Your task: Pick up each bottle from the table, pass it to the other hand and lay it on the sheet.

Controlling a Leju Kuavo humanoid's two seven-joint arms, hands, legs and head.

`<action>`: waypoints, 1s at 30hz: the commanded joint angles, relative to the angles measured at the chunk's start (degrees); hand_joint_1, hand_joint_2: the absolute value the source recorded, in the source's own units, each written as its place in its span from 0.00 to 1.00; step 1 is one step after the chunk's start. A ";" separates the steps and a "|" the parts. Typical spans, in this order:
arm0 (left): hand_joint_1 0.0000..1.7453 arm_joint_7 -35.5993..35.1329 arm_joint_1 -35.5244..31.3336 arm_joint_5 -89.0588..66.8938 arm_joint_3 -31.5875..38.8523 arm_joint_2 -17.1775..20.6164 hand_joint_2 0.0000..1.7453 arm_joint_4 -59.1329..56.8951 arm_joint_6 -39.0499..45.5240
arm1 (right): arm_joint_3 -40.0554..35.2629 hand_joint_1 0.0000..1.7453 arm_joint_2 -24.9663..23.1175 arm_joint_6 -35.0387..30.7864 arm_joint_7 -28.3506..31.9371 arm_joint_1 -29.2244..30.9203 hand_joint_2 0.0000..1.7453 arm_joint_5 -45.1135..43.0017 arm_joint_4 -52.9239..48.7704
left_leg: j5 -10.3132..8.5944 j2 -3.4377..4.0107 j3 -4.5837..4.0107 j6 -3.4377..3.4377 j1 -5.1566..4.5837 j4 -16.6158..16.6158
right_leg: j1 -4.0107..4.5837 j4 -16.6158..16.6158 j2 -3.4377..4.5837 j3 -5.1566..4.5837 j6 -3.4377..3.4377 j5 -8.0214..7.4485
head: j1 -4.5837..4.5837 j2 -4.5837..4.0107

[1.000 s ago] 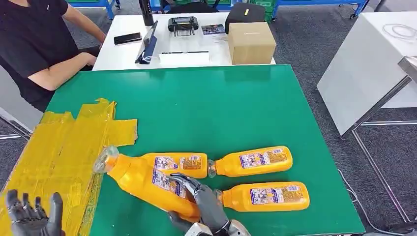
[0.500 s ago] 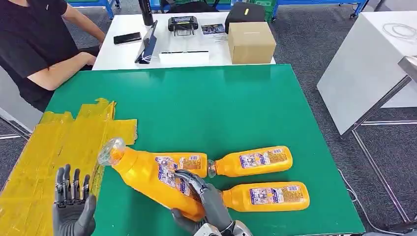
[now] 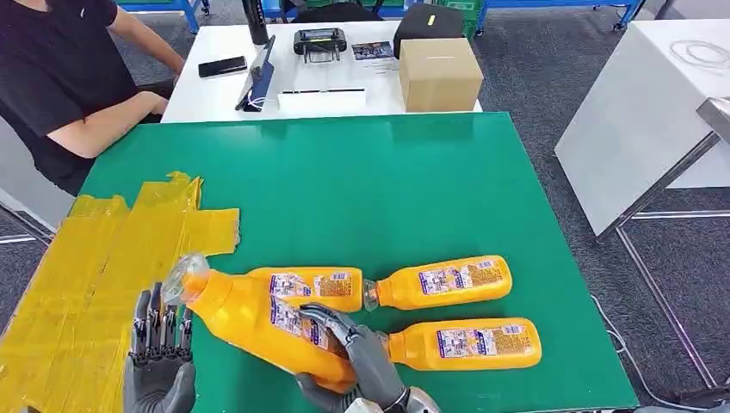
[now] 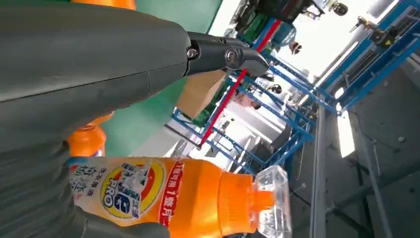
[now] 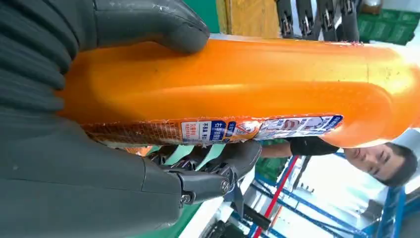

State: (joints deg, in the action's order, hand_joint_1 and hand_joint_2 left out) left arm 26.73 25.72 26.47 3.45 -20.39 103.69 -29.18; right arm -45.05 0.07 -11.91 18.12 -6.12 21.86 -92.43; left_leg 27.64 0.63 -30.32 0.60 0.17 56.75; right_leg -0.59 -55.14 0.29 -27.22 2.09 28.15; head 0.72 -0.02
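Now the left hand (image 3: 159,366) has risen from the lower left corner of the head view toward the held bottle (image 3: 258,320), its fingers spread and upright just left of the cap, holding nothing. The right hand (image 3: 361,357) still grips that bottle around its body at lower centre, cap tilted toward the yellow sheet (image 3: 86,258). Four orange bottles in all: the held one and three lying bottles (image 3: 443,284) on the green surface (image 3: 361,189). One person (image 3: 60,69) sits upper left.
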 commanded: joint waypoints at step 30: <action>0.00 -0.83 -0.86 -10.34 -3.45 0.50 1.00 -6.69 -5.90 | -0.23 1.00 -6.17 8.34 -0.23 5.28 1.00 4.99 13.98 | -0.08 -0.08 -0.04 -0.05 0.10 -0.09 | 0.10 0.15 -0.05 0.03 -0.09 -0.10 | 0.00 0.00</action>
State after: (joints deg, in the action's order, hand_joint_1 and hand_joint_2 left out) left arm 25.92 25.38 16.79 1.86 -20.48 99.82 -34.21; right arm -44.06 -3.63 -4.00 18.16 -2.54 26.69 -85.98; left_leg 27.64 0.61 -30.35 0.60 0.16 56.76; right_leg -0.60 -55.14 0.29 -27.23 2.09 28.15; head 0.72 -0.02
